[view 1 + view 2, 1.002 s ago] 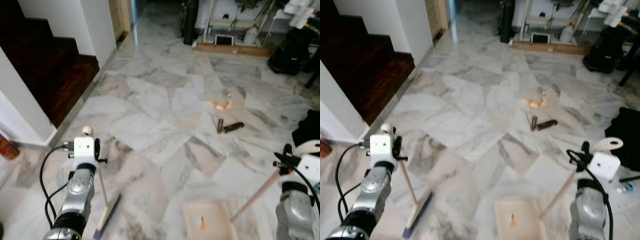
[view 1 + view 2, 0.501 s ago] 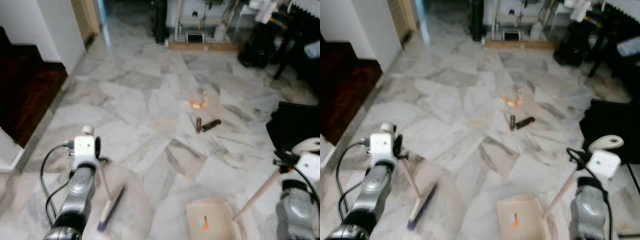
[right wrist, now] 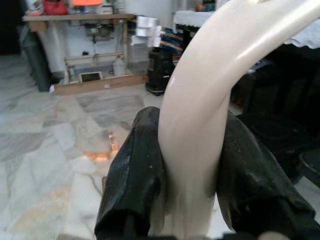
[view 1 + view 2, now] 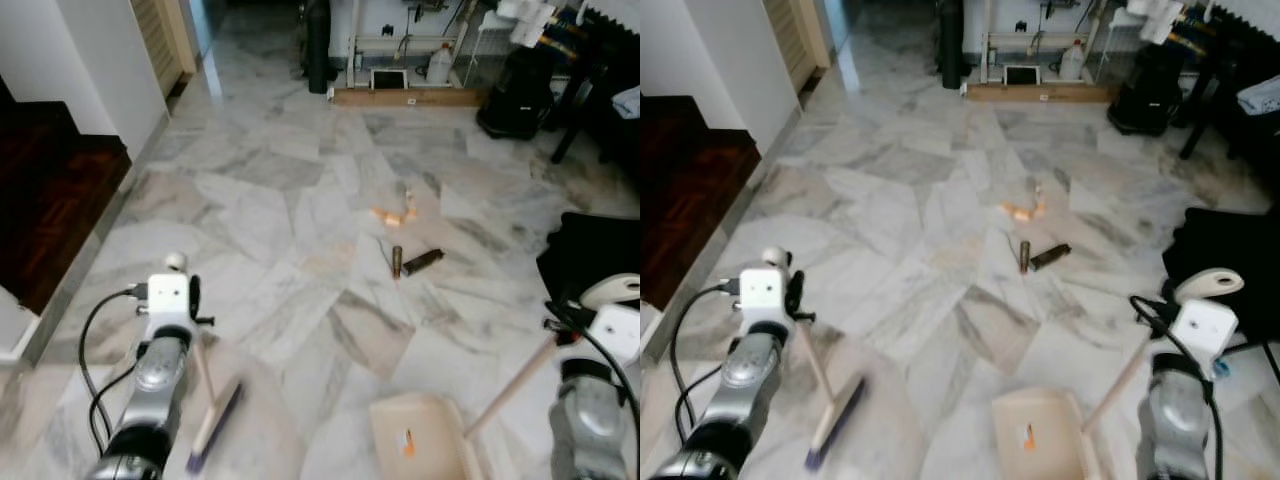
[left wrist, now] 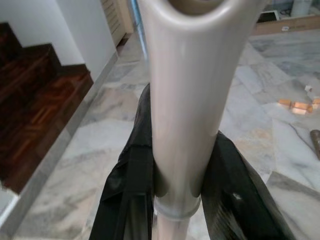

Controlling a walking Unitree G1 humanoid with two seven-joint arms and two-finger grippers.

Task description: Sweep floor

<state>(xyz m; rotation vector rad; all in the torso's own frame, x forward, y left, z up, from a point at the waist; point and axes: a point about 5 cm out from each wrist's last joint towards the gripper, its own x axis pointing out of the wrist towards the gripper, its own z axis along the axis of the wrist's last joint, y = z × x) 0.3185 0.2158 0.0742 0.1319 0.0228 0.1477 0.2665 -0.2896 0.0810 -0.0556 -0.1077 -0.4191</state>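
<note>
Gripping the broom (image 4: 212,425) handle, the left gripper (image 5: 175,180) has its fingers clamped tight, the brush head (blurred) on the marble floor (image 4: 280,220) at 7 o'clock. Debris (image 4: 408,262) lies at 12 o'clock from the dustpan (image 4: 415,440), whose handle the right gripper (image 3: 192,185) pinches at 2 o'clock.

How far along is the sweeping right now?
Early on. No debris lies in the dustpan yet. The left hand grips the broom, the right hand the dustpan's handle. Left to sweep: the orange bits and two dark tubes ahead on the marble floor.
</note>
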